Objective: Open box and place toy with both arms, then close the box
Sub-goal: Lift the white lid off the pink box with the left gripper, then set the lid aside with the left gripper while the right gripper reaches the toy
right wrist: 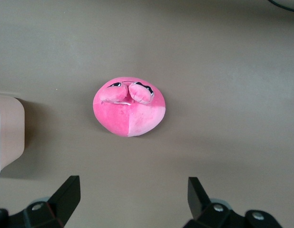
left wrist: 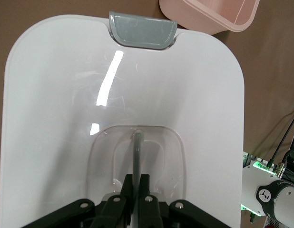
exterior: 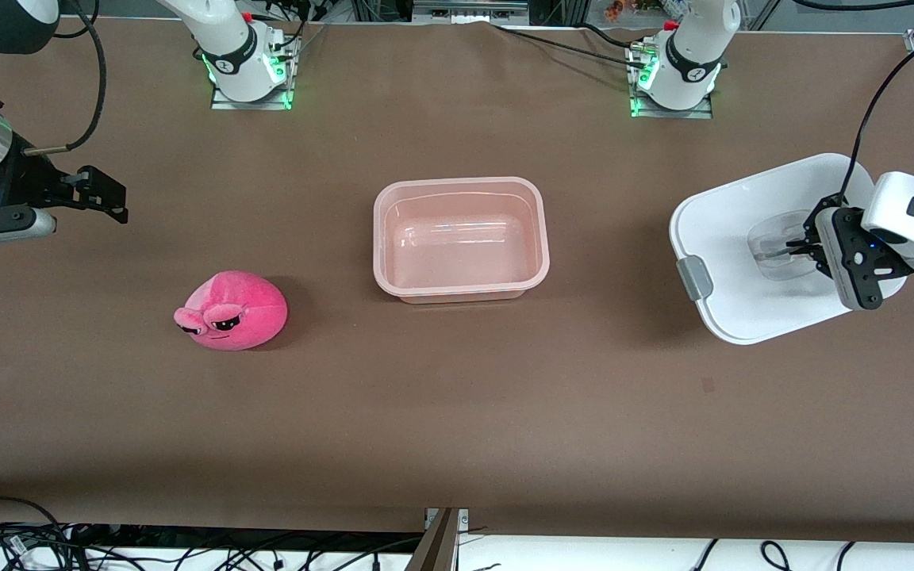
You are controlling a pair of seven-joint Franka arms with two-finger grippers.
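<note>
Across the brown table (exterior: 457, 412) the two white arms reached out wide from their bases along the top edge, each one stretched toward its own end. At the left arm's end, the left gripper (exterior: 804, 247) was clamped tight on the clear recessed handle (left wrist: 136, 156) of the white lid (exterior: 743, 262), fingers pressed together on the thin bar, with one grey clip (exterior: 695, 278) showing on the edge of the lid that faced the box. At the other end, the right gripper (exterior: 108, 198) hung in the air over bare table, jaws spread wide, nothing between them. Mid-table sat the pink box (exterior: 461, 239), uncovered and upright. And the toy (exterior: 232, 311), that grumpy pink blob, rested on the table nearer the front camera than the box, toward the right arm's end, well apart from the box. Cables (exterior: 28, 539) trailed along the table's near edge.
</note>
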